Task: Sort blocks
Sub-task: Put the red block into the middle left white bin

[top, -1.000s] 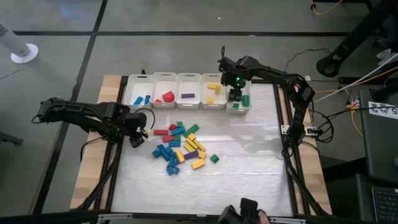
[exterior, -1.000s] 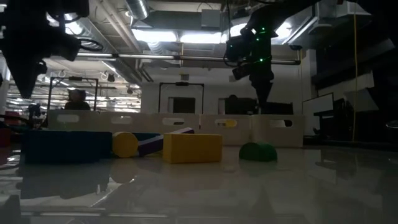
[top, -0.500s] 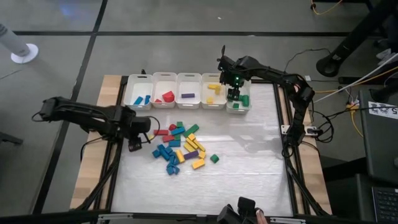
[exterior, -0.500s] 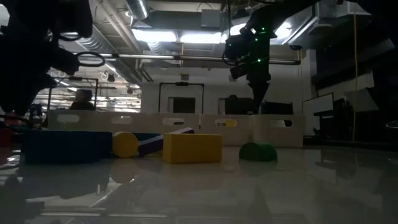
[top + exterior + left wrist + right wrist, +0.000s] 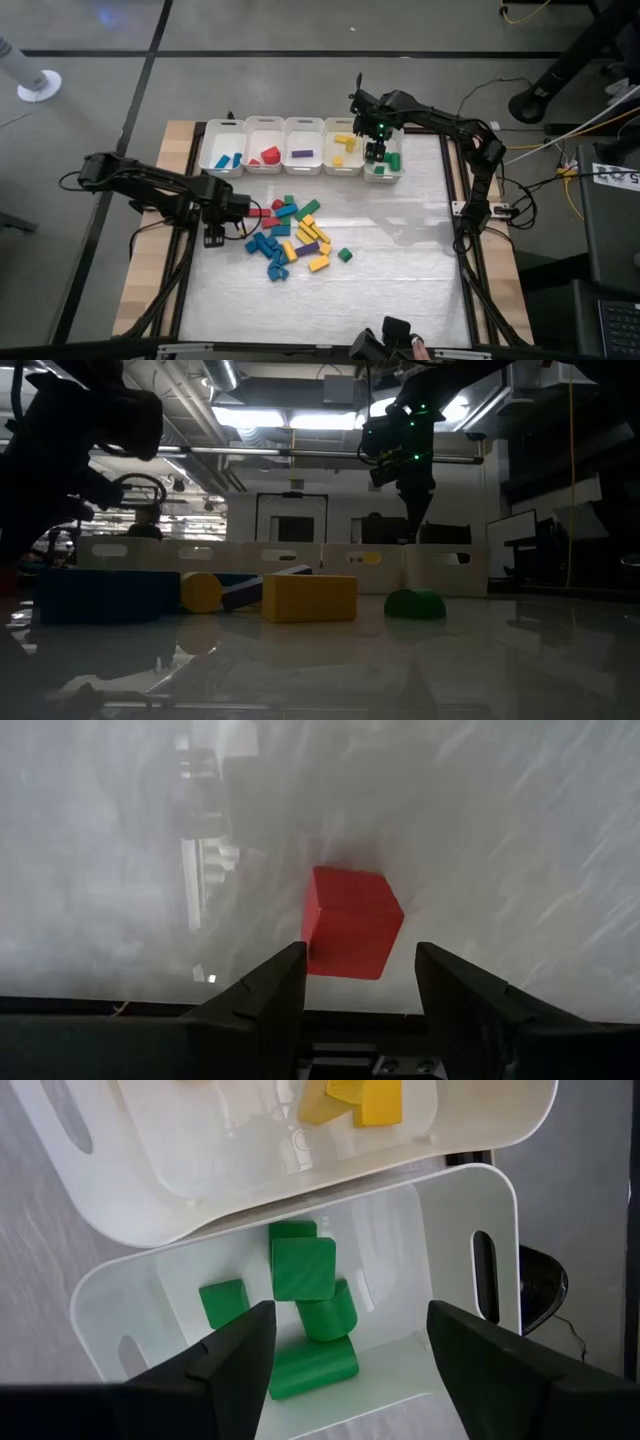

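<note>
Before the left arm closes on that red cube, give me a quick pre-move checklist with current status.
1. Left gripper open: ok.
2. Red cube lined up with the gap between the fingers: ok.
3. Cube fully between the fingers: not ok, it sits just ahead of the tips.
4. Other blocks touching the cube: none.
5. Right gripper open over the green bin, clear of the pile: ok.
6. Red bin has room: ok.

Glossy white plastic bins (image 5: pixel 470 1190); matt red block (image 5: pixel 350 923).
</note>
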Controlling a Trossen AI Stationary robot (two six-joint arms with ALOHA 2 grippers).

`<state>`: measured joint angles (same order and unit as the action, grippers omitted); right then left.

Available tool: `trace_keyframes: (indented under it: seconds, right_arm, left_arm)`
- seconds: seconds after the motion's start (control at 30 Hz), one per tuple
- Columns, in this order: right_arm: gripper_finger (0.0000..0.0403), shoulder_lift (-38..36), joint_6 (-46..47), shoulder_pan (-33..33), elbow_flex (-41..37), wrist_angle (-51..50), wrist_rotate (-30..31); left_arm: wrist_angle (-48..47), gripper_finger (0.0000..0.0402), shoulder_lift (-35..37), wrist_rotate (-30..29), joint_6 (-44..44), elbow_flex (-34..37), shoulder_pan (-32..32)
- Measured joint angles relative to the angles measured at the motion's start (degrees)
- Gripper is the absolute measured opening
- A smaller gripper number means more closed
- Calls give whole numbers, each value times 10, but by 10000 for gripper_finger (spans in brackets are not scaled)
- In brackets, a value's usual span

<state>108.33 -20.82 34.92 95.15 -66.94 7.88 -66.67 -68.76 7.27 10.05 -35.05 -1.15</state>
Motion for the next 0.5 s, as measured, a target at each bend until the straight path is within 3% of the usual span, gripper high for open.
trace_keyframes:
  seconds: [0.5]
  right_arm:
    - [260, 0, 0, 0, 0, 0, 0]
  left_arm:
    - [4, 178, -85, -3, 3, 0, 0]
